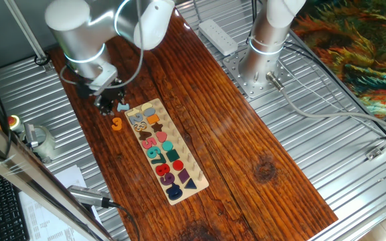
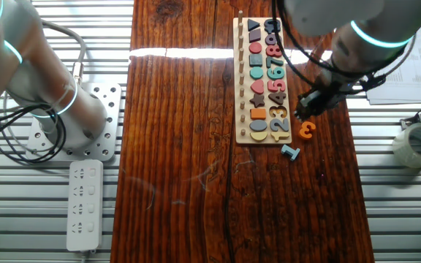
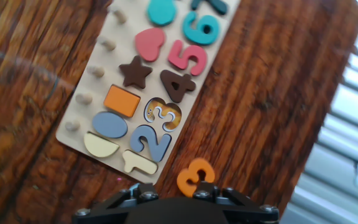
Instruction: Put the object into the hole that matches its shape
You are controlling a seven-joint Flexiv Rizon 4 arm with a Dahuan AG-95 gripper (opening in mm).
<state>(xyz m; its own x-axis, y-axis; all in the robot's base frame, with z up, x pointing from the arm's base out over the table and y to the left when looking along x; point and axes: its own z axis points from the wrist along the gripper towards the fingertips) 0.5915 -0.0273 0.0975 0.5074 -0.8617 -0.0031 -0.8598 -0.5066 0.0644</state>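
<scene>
Looking from one fixed view, the gripper (image 1: 106, 102) hangs low over the wooden table (image 1: 246, 154). The orange 3 (image 1: 116, 123) lies flat on the table just below the hand, and nothing is holding it. A small light blue piece (image 1: 122, 106) lies right beside the hand too. The puzzle board (image 1: 194, 175) starts just past these two pieces and runs away from the hand. I cannot tell from here if the fingers are wide or narrow.

In the other fixed view, the gripper (image 2: 311, 104) sits just above the orange 3 (image 2: 306, 130), a little apart from it. The orange 3 lies off the corner of the puzzle board (image 2: 240, 80), near but not on it. The light blue piece (image 2: 290, 152) lies a bit farther from the hand.

In the hand view, the orange 3 (image 3: 195, 176) is right in front of the hand, flat on the table. The hole (image 3: 162, 116) shaped like a 3 is farther ahead on the puzzle board (image 3: 73, 130), between the blue 2 and the brown 4, and it is empty. The fingertips do not show here, so I cannot tell how wide they are.

So I think the job has barely begun. The 3 is not yet picked up, and it must be carried to its hole and dropped in.
</scene>
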